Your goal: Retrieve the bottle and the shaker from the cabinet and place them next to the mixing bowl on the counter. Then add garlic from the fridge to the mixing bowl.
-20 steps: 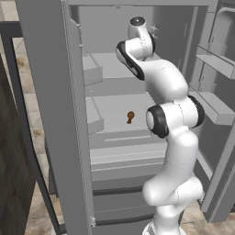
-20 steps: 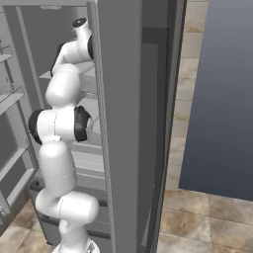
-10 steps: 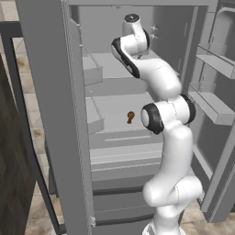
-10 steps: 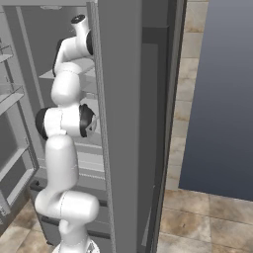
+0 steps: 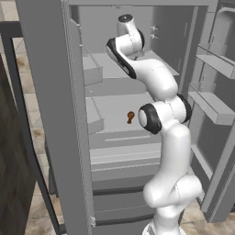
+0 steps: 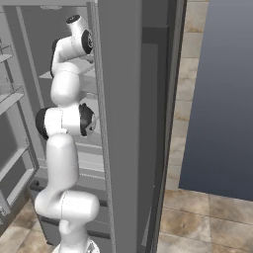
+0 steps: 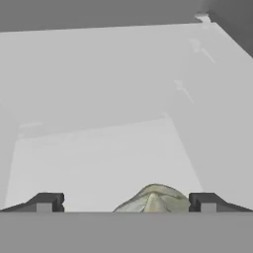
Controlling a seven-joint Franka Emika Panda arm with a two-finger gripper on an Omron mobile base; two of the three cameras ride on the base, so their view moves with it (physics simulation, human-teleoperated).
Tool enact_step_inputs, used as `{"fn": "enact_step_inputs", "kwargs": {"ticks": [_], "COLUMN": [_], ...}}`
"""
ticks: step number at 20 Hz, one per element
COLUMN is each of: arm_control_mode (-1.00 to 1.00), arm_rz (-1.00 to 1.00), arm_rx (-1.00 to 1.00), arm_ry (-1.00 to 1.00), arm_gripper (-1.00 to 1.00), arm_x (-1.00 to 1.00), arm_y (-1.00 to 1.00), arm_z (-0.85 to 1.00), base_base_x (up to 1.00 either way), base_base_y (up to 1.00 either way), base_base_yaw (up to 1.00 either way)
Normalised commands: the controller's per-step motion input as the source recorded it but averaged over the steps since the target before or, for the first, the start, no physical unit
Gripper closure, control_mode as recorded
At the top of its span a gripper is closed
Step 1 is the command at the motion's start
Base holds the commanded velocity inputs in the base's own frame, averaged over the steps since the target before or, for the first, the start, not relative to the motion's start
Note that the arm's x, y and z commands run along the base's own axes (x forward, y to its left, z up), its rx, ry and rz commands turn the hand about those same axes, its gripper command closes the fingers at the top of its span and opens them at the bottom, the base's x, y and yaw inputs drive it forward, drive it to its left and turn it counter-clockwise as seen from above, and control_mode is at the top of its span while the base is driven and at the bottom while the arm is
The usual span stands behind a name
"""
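The fridge (image 5: 114, 32) stands open in front of me, pale grey inside with flat shelves. My arm reaches into its upper part in both base views. In the hand view a pale, greenish-white garlic bulb (image 7: 157, 199) lies on a shelf low in the picture, right of centre between the fingertips. My gripper (image 7: 126, 202) is open, its dark fingertips (image 7: 47, 201) wide apart on either side of the garlic and clear of it. The bottle, shaker, cabinet, mixing bowl and counter are out of view.
A small brown thing (image 5: 130, 117) sits on the middle shelf below my arm. Door bins (image 5: 213, 105) hang on the open door at right. The fridge's side wall (image 6: 123, 99) is close beside the arm. Drawers (image 5: 119, 160) lie below.
The hand has moved up and deeper into the upper fridge shelf, and the elbow has risen. The jaws have stayed wide open.
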Motion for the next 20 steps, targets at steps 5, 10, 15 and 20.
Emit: {"fn": "enact_step_inputs", "kwargs": {"ticks": [5, 10, 15, 20], "arm_control_mode": [-1.0, -1.0, -1.0, -1.0], "arm_rz": [-0.11, -0.04, 0.0, -0.01], "arm_rx": [0.0, 0.0, 0.0, 0.0], "arm_ry": [0.02, 0.0, 0.0, 0.02], "arm_gripper": [-1.0, -1.0, -1.0, -1.0], "arm_x": [-0.04, -0.38, -0.39, -0.09], "arm_y": [-0.2, -0.05, 0.04, 0.05], "arm_z": [-0.37, -0.06, -0.02, -0.16], "base_base_x": [0.0, 0.0, 0.0, 0.0], "base_base_y": [0.0, 0.0, 0.0, 0.0], "base_base_yaw": [0.0, 0.0, 0.0, 0.0]}}
